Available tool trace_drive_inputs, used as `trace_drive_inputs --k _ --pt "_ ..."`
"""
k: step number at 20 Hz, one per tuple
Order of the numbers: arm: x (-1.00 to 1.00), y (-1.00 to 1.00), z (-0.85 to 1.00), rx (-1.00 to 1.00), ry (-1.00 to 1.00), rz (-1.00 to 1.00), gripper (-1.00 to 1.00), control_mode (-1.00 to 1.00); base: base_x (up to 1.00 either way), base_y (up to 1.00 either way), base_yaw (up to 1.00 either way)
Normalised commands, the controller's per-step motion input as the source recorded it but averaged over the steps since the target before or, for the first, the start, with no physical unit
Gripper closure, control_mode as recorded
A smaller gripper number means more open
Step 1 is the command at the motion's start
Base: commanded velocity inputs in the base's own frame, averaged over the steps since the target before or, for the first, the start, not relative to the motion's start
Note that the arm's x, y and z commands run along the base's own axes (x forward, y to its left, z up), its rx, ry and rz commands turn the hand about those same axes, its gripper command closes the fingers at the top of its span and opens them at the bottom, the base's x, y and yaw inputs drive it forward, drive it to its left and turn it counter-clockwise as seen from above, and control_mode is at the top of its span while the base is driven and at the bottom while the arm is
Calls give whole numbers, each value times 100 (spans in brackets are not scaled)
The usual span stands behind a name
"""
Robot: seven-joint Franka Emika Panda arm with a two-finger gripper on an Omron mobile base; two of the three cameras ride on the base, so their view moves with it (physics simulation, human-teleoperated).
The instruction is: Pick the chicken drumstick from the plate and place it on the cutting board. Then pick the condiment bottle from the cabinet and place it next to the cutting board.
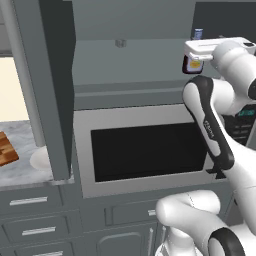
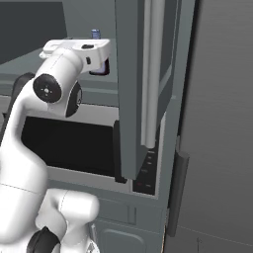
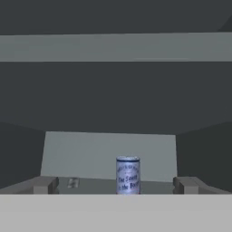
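The condiment bottle (image 1: 191, 65) stands on the shelf of the open cabinet (image 1: 130, 55), dark-bodied with a yellow label and a bluish cap. My gripper (image 1: 196, 50) is level with the bottle's middle and covers that part. In the hand view the bottle's bluish-white top (image 3: 128, 174) stands between my wide-open fingertips (image 3: 45, 185); nothing touches it. From the right I see the hand (image 2: 94, 52) over the dark bottle (image 2: 101, 68). Far left, the checkered cutting board (image 1: 6, 150) and the white plate (image 1: 39, 159) lie on the counter, the plate half hidden by the cabinet door (image 1: 50, 90). The chicken drumstick is out of view.
A microwave (image 1: 145, 150) sits right under the cabinet shelf. Grey drawers with silver handles (image 1: 30, 202) run below the counter. The other open cabinet door (image 2: 133, 89) hangs close to my arm's right, with a tall dark panel (image 2: 222, 123) beyond it. A small grey item (image 3: 72, 182) rests on the shelf.
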Motion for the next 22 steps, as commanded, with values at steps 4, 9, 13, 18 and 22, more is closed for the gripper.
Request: trace_drive_inputs --k 4,9,13,18,22 --pt "15 -6 -1 0 0 0 -100 -100 0 0 0" --pt "18 -12 -4 0 0 0 -100 -100 0 0 0" --pt "20 -8 -6 0 0 0 -100 -100 0 0 0" --pt "22 -1 -5 0 0 0 -100 -100 0 0 0" --pt "23 0 -1 0 0 -1 -100 -100 0 0 0"
